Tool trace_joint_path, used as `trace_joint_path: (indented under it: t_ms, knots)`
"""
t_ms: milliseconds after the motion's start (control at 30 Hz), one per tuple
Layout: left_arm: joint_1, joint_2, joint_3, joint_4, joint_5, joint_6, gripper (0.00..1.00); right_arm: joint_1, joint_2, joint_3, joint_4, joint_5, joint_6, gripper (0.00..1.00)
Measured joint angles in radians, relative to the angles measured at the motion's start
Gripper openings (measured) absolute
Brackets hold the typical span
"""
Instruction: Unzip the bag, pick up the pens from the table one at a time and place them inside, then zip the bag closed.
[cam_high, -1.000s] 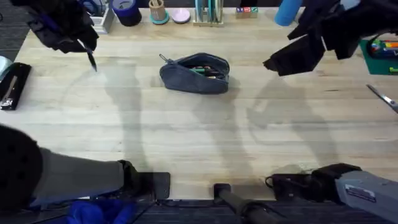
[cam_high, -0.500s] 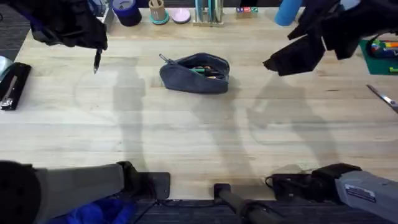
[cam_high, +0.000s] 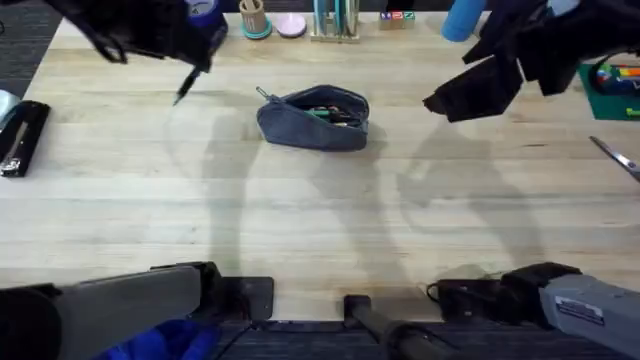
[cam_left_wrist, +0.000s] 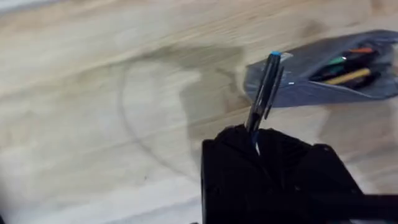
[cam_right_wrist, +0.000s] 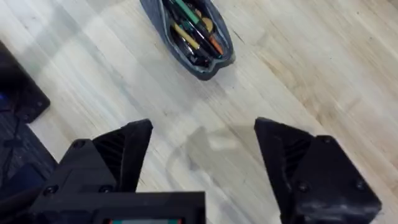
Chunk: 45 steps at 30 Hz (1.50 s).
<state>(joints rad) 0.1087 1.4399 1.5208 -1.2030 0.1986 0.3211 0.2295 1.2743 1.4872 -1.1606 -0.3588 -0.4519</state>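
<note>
- The table (cam_high: 320, 210) is light wood, with visible grain and plank seams and a smooth, low-sheen finish.
- The bag (cam_high: 313, 119) is soft, matt blue-grey cloth.
- The pen (cam_left_wrist: 266, 93) in the left gripper (cam_left_wrist: 255, 140) is dark and glossy, with bright highlights.
- The right gripper (cam_right_wrist: 202, 155) fingers look like matt black plastic.

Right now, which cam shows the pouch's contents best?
Right wrist: it looks straight into the open bag, pens inside clearly separable. Left wrist catches the bag obliquely, behind the held pen. Overhead shows the bag small.
</note>
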Motion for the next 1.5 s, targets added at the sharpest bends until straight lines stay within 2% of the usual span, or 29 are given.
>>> trace_joint_path:
  t_ms: [400,733,900,1100,1267,1500]
  knots:
    - [-0.205,0.0,0.128,0.016,-0.009,0.154,0.041,0.0,0.0,0.0,0.0,0.0,0.0,0.998]
    - [-0.361,0.0,0.135,0.024,-0.008,0.298,0.042,0.0,0.0,0.0,0.0,0.0,0.0,0.998]
    - [-0.429,0.0,0.135,0.055,0.005,0.34,0.042,0.0,0.0,0.0,0.0,0.0,0.0,0.997]
    - [-0.491,0.017,0.137,0.063,0.017,0.421,0.042,0.0,0.0,0.0,0.0,0.0,0.0,0.997]
    - [-0.493,0.075,0.138,0.062,0.023,0.45,0.041,0.0,0.0,0.0,0.0,0.0,0.0,0.997]
    - [-0.493,0.157,0.138,0.062,0.074,0.522,0.042,0.0,0.0,0.0,0.0,0.0,0.0,0.998]
